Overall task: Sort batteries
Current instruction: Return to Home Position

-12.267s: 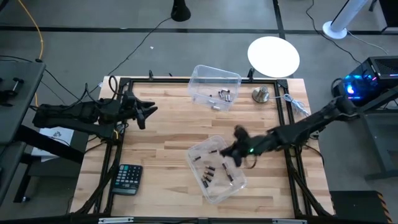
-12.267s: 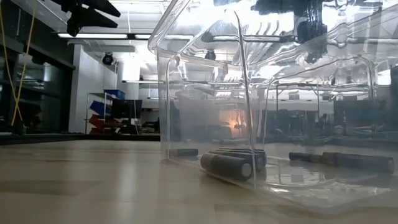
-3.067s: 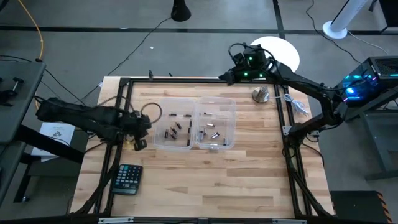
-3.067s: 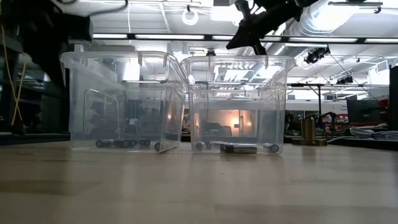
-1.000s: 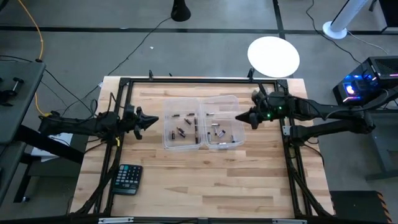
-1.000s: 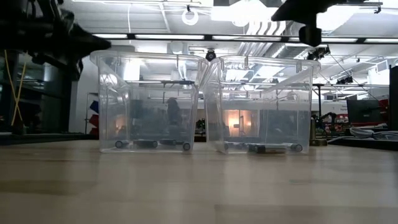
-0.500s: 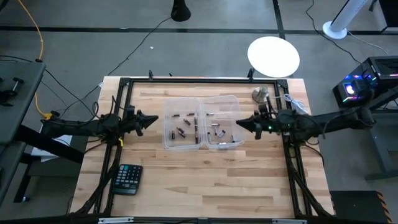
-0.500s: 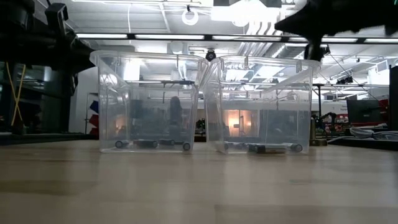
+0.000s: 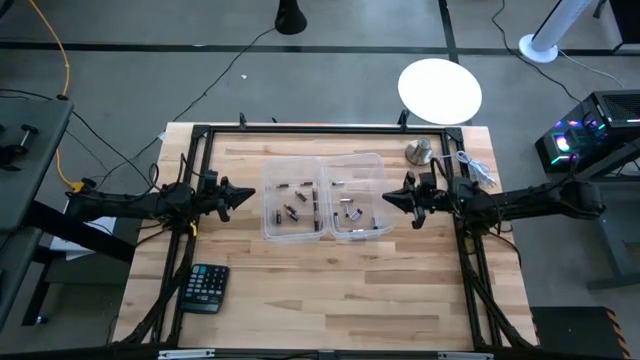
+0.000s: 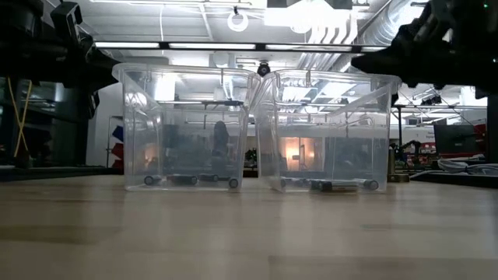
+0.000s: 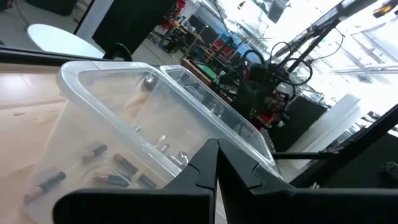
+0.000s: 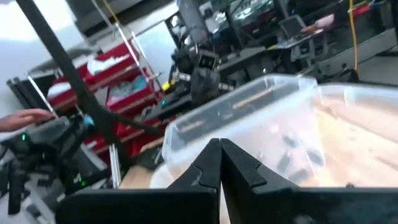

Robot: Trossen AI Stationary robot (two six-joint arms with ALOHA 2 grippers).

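Two clear plastic bins (image 9: 285, 160) stand side by side, touching, between the left gripper (image 9: 236, 192) and the right gripper (image 9: 392, 197). The small cylindrical batteries (image 9: 291, 211) lie flat inside, about eight per bin, with their long axes pointing in mixed directions. Both grippers are closed and hold nothing.
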